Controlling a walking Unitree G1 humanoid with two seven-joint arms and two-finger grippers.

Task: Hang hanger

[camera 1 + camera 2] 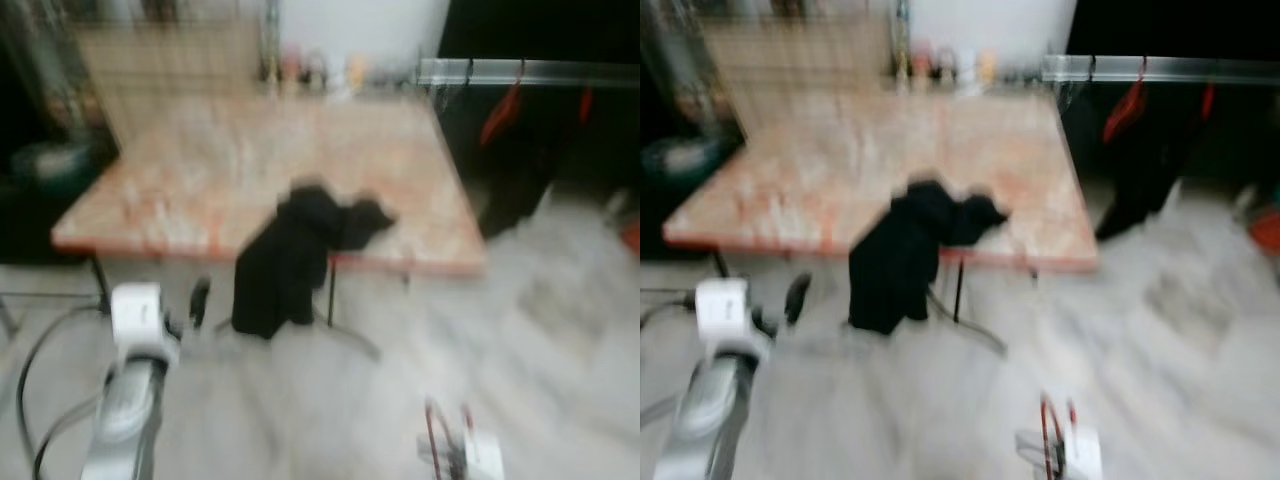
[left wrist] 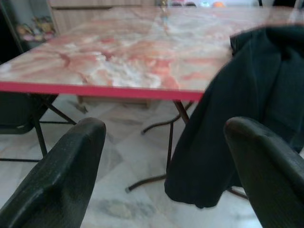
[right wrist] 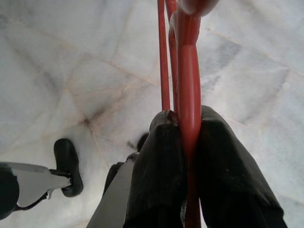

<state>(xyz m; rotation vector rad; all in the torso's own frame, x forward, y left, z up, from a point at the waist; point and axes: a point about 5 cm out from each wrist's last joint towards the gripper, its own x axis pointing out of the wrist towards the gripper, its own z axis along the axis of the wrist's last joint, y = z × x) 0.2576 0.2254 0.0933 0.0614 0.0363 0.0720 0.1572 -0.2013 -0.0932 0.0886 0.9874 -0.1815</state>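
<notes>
Right jaws [image 3: 183, 156]: nearest the lens, closed on the red hanger [image 3: 186, 71]. Its wire passes between the two black fingers and runs straight on past their tips, long axis in line with the jaws. Marble floor [image 3: 71, 57] lies beyond the hanger.

Floor: pale marble tiles, under everything.

Tabletop [image 1: 250, 170]: pink-veined slab with a red edge on thin dark legs, ahead of the left jaws. Small bottles stand blurred along its far edge; cannot tell what they are.

Rail [image 1: 530, 72]: silvery bar, far ahead of the right jaws and higher than them, on their own side of the room. Red hangers [image 1: 500, 112] hang from it against a dark space.

Black garment [image 1: 295, 255]: draped over the near edge of the tabletop, hanging toward the floor, just ahead of the left jaws.

Left jaws [image 2: 166, 175]: open, holding nothing, both fingers spread wide, facing the garment and the tabletop edge.

Judgement: hanger in hand but not yet hung. The rail lies well apart from the right jaws, forward and up; the right arm is the nearer one. Head views are blurred, so the head camera is probably moving.
</notes>
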